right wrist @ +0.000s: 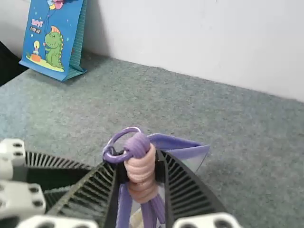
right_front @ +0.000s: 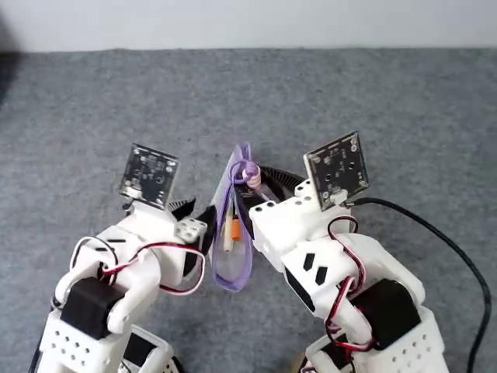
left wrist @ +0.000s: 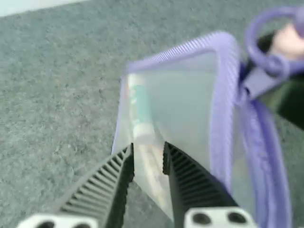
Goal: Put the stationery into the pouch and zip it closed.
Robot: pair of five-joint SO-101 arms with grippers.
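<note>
While left fingers (left wrist: 110,184) hover by pouch (left wrist: 185,104), right fingers (right wrist: 186,191) clamp zip pull (right wrist: 140,166).

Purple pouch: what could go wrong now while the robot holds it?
Only the right gripper holds the pouch, so it might slip out. The right gripper holds the zipper pull; a hard tug could tip the pouch and maybe spill the pen.
</note>
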